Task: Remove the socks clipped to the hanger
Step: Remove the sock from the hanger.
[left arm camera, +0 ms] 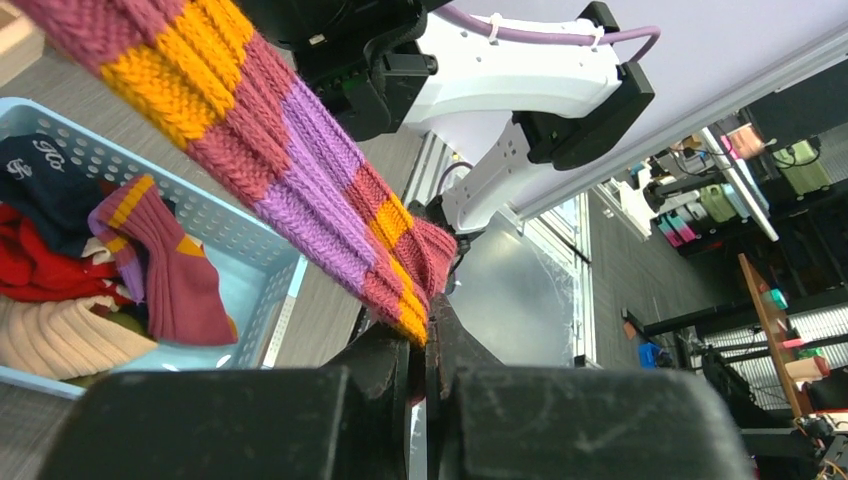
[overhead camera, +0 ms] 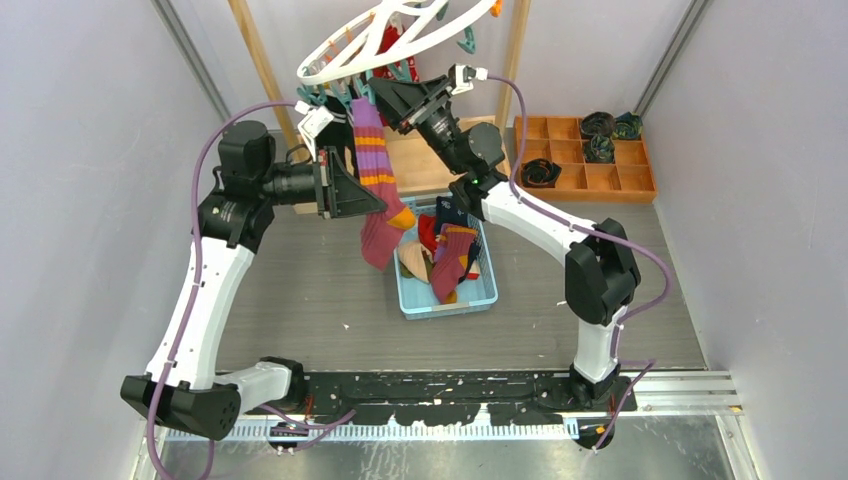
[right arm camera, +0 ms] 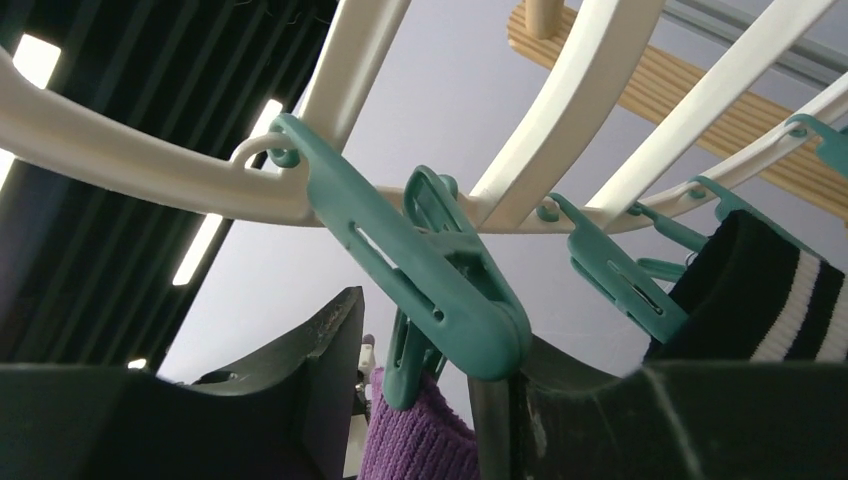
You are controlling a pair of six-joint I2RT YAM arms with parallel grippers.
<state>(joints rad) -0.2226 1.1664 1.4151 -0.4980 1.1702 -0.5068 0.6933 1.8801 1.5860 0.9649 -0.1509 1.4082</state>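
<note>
The task is sitting partway through: several socks [overhead camera: 450, 255] are already lying in the blue basket [overhead camera: 447, 308] near the centre of the top view, while the striped sock [overhead camera: 372, 170] is not yet freed from the hanger [overhead camera: 340, 55] at 12 o'clock, and a dark sock with white bands [right arm camera: 760, 290] is hanging clipped beside it. The left gripper [left arm camera: 425, 345] is pinching the striped sock's lower part tight. The right gripper [right arm camera: 425, 390] is standing with jaws apart around the teal clip [right arm camera: 440, 280], not yet squeezing it. The striped sock is hanging lengthwise from 12 to 6, its lower end pointing toward the basket.
</note>
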